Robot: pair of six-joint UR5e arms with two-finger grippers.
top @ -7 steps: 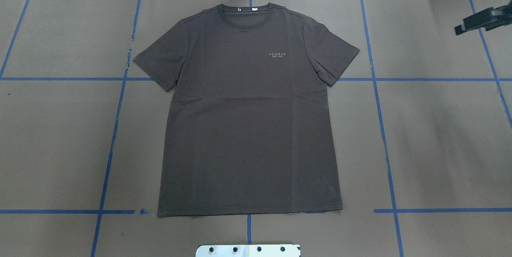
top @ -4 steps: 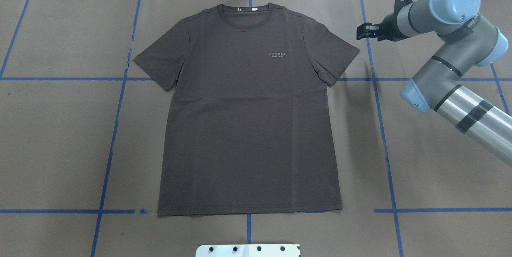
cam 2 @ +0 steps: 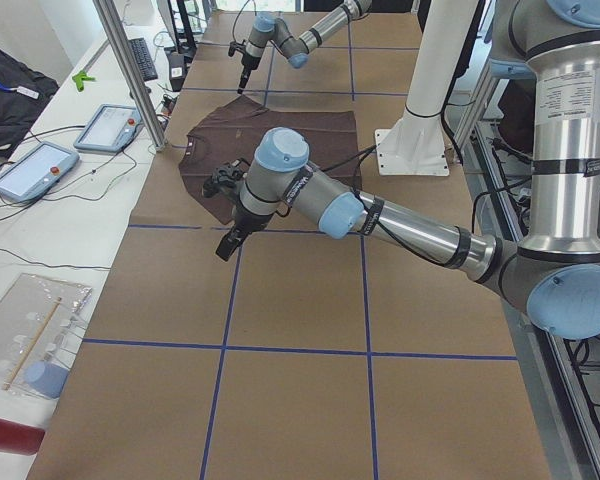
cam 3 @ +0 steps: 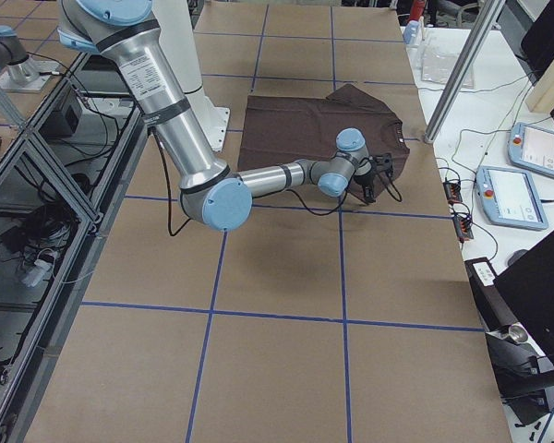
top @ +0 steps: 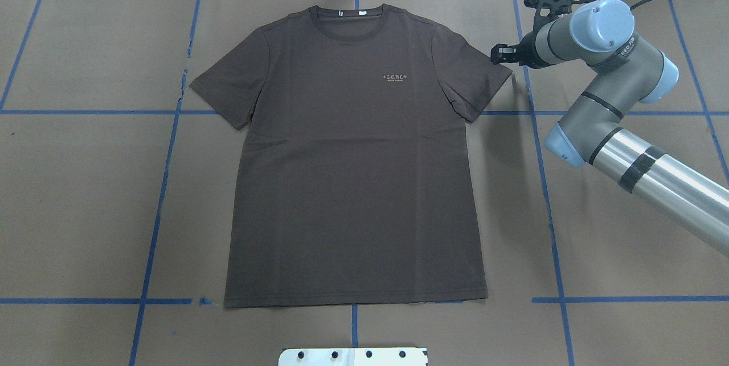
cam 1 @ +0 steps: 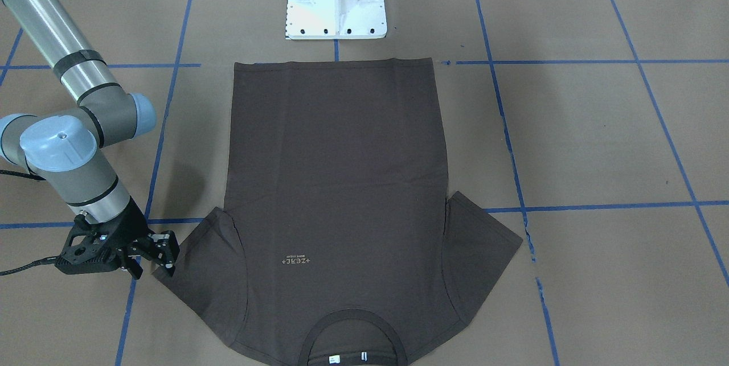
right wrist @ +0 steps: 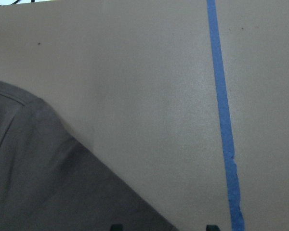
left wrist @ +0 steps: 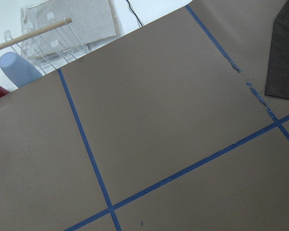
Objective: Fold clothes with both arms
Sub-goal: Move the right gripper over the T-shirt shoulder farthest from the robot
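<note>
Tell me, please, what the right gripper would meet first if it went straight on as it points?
The right gripper would probably meet the T-shirt at its near sleeve hem; depth is unclear.

The T-shirt (top: 353, 184) is soft matt cloth, smooth with faint creases, its collar (cam 1: 351, 315) ribbed. Matt brown paper (top: 85, 212) covers the table, lined with smooth blue tape (top: 85, 301). The right arm (top: 666, 189) has shiny metal tubes, matt grey joints and smooth pale-blue caps. The base (cam 1: 336, 1) looks glossy white.

Overhead, front, sides, wrists — shared T-shirt (top: 353, 172)
</note>
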